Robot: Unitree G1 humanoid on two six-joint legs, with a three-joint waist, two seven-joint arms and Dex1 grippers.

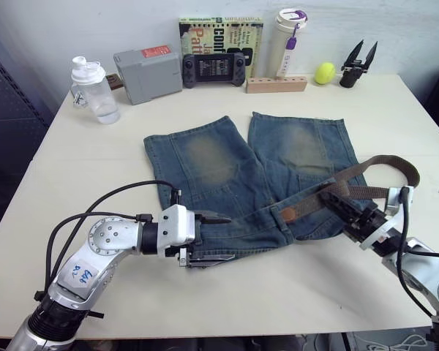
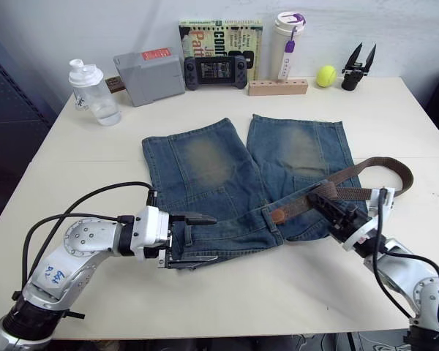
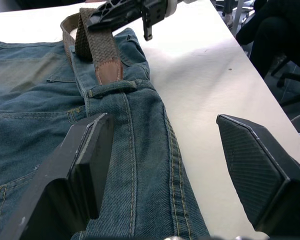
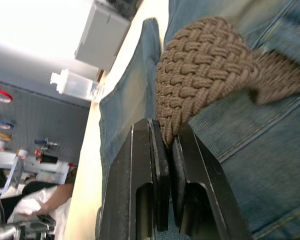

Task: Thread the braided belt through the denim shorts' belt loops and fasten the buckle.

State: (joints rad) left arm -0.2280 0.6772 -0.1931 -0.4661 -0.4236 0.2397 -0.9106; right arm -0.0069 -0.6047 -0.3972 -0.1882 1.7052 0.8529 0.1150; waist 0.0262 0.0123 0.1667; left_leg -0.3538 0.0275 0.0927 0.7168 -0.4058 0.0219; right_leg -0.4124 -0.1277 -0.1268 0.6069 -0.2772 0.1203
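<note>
Denim shorts (image 1: 256, 175): flat mid-table, waistband at 6 o'clock. Braided belt (image 1: 366, 179): leather tip just entering one belt loop (image 3: 112, 88); other loops and buckling outstanding. Right gripper (image 1: 335, 199): jaws pinching belt. Left gripper (image 1: 208, 238): jaws wide over waistband.

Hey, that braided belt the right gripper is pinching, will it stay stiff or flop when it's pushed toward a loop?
Probably floppy: the braided belt curls in a loose loop behind the right gripper. Its woven strap bunches where pinched, so pushing likely buckles it. The leather tip looks firmer.
</note>
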